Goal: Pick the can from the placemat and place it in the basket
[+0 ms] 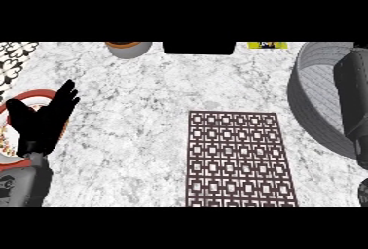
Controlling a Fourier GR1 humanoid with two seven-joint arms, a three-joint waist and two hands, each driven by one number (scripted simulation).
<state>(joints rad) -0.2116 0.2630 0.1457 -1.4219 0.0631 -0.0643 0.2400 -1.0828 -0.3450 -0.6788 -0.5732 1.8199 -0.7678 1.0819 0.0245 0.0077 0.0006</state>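
Metal can unseen: judged light, rigid, slick; grasp mid-wall | placemat (pixel 241 160) | left hand (pixel 46 116) spread, resting | right hand (pixel 354 87) over basket (pixel 305 97), grip indeterminable

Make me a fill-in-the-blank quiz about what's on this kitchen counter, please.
1. The ____ to be picked up does not stand on the patterned placemat.
2. The grey basket sits to the ____ of the placemat.
3. The left hand is open, in front of a plate with a ____ rim.

Missing words: can; right; red
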